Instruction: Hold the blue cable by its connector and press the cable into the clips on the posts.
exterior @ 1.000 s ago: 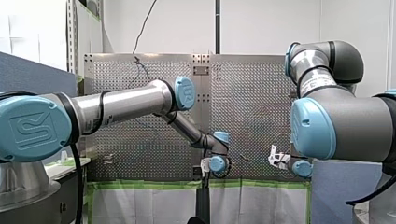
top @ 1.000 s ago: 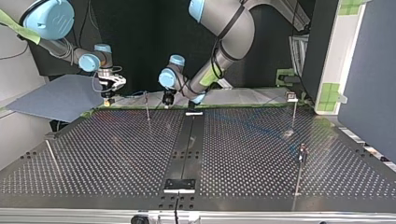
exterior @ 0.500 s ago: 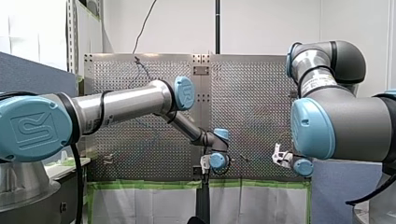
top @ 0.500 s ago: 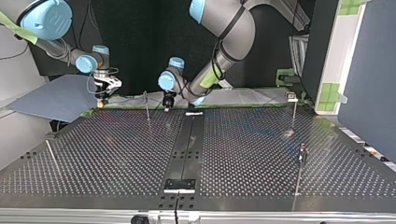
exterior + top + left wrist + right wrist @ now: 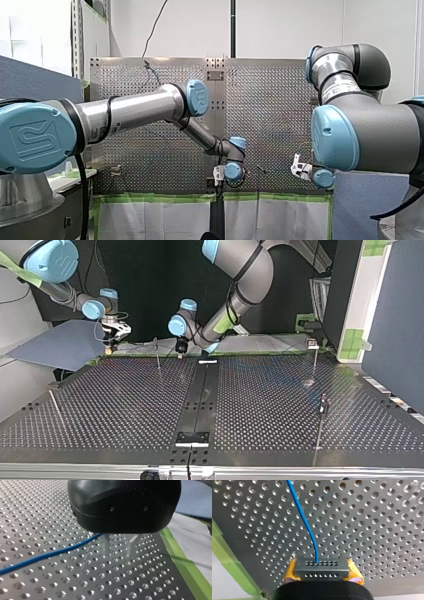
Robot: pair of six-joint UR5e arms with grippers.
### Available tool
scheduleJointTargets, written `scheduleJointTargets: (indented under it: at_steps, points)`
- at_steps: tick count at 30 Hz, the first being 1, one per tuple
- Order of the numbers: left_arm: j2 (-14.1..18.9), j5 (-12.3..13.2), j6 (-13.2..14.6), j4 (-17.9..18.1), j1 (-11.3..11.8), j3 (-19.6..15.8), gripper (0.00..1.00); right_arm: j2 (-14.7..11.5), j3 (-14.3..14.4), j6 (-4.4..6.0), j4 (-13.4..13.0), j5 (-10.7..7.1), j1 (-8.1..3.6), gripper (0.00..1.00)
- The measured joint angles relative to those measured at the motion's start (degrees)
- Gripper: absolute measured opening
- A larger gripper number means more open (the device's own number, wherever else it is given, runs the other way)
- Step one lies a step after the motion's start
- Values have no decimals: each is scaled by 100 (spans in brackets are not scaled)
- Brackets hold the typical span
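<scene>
Count, top view: two arms, two pincers, one blue cable, one connector, four thin posts.

Reference: the black strip [image 5: 202,390] down the middle of the perforated worktop [image 5: 125,405].

- Posts: two on each side of the strip. To the strip's left, one [image 5: 158,354] stands close by near its far end and one [image 5: 56,407] leans well out from it. To the strip's right, two [image 5: 315,360] [image 5: 319,425] stand well out, each with a small head on top.
- My right pincer [image 5: 322,573] sits far left of the strip, at the worktop's far edge. Right wrist view: its yellow pads [image 5: 290,572] are clamped on both sides of the dark connector [image 5: 322,566], which has two rows of small holes.
- The blue cable [image 5: 305,522] leaves the connector's upper row and runs out over the worktop.
- My left pincer [image 5: 120,543] hangs just left of the strip's far end. Left wrist view: its two metal fingers [image 5: 108,545] stand a narrow gap apart, and we see nothing between them. The cable lies low over the worktop and passes out of sight behind the black pincer body, beside one finger.
- A strip of green tape [image 5: 185,565] lines the worktop's edge.

Writing: the blue caps on my left arm [image 5: 130,110] bear a UR emblem. A label on my right arm [image 5: 360,135] is too small to read.
</scene>
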Motion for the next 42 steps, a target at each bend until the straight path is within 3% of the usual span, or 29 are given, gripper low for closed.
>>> scheduleJointTargets:
  at_steps: [8, 15, 19, 23, 29, 42]
  points:
    - [361, -335, 201, -25, -91, -367, 100, 0, -2, 9, 103, 22, 53, 0]
    - [703, -325, 489, -116, -341, -722, 100, -2, -2, 25, 159, 27, 76, 0]
    - [804, -273, 574, -87, -508, -902, 100, -1, -2, 93, 171, 32, 82, 0]
    - [831, -199, 550, 58, -688, -1090, 100, -1, -2, 171, 172, 35, 89, 0]
    - [983, -195, 474, 351, -940, -1391, 100, -1, -2, 190, 223, 35, 109, 0]
    - [1506, -199, 236, 820, -1092, -2012, 100, 4, -2, 239, 272, 27, 170, 0]
